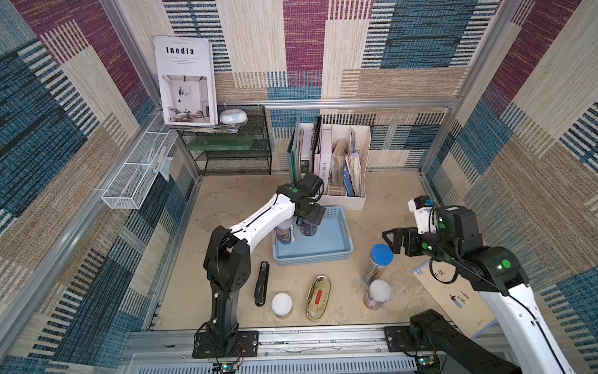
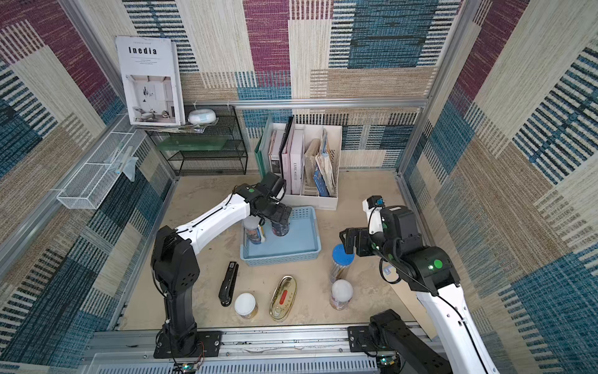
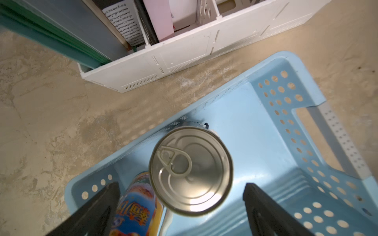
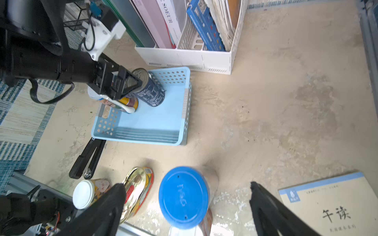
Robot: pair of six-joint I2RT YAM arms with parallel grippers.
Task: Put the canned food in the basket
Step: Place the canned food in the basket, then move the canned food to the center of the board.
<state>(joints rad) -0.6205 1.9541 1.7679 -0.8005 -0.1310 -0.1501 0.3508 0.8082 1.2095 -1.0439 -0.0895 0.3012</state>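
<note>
At the tabletop's (image 1: pixel 388 207) front edge sit a white-lidded can (image 1: pixel 282 304), an oval gold tin (image 1: pixel 318 298) and a white-lidded jar (image 1: pixel 378 293). Farther back, the right claw (image 4: pixel 186 185) hangs released over a blue-lidded tube (image 1: pixel 381 256). Farthest, the left claw (image 3: pixel 182 183), released, hangs over the pull-tab can (image 3: pixel 191 170), which stands in the light blue basket (image 1: pixel 312 257) beside a blue-labelled can (image 3: pixel 135 206).

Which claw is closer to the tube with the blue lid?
Right. The right claw hangs open beside the tall clear tube with the blue lid. The left claw is farther off, open over the silver pull-tab can in the light blue plastic basket.
</note>
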